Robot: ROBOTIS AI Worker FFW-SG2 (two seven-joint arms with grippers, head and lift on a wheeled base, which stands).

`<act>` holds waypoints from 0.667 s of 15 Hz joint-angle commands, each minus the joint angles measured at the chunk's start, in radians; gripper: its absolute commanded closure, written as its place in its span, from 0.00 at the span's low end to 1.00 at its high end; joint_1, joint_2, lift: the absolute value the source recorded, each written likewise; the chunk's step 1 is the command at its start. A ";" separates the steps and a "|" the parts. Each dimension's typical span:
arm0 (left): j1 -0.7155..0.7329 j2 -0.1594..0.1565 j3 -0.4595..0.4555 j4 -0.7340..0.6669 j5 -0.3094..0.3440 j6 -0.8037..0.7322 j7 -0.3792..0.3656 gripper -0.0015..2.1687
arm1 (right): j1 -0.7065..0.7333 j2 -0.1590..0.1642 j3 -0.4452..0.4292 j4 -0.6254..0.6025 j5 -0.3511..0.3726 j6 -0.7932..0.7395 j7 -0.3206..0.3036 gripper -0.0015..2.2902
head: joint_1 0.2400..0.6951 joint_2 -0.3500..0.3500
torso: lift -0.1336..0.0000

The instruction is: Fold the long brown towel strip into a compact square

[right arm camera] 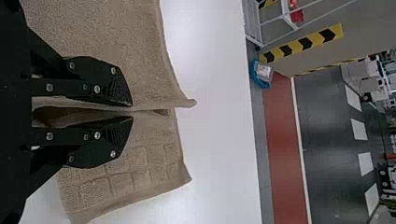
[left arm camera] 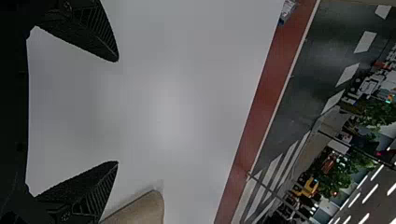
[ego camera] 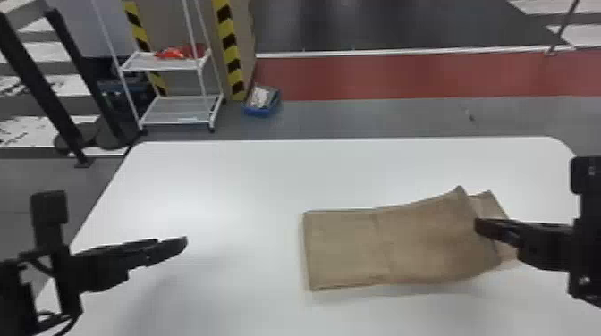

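On the white table, right fingers pinch the layered brown towel; left fingers stand wide.

The brown towel is carried by a white table, whose straight far edge is set at 12 o'clock in the head view, its corners rounded at 10 and 2 o'clock. The towel is laid lengthwise at 3 o'clock from the middle. Its 9 o'clock end is squared and flat; at its 3 o'clock end, 2 layers are seen, the upper raised in a ridge, the lower marked with a grid.
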 commanded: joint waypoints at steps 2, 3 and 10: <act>0.000 -0.001 0.002 0.000 -0.006 0.002 0.001 0.05 | -0.024 0.001 -0.057 -0.014 -0.038 0.027 0.003 0.41 | 1.00 0.59 | 0.04; 0.000 -0.001 0.005 0.000 -0.005 0.002 0.000 0.05 | -0.037 0.001 -0.105 -0.042 -0.065 0.052 0.004 0.41 | 1.00 0.58 | 0.04; 0.012 -0.014 -0.004 -0.002 -0.011 0.002 -0.005 0.05 | -0.047 0.001 -0.161 0.119 -0.068 -0.034 -0.007 0.41 | 1.00 0.46 | 0.04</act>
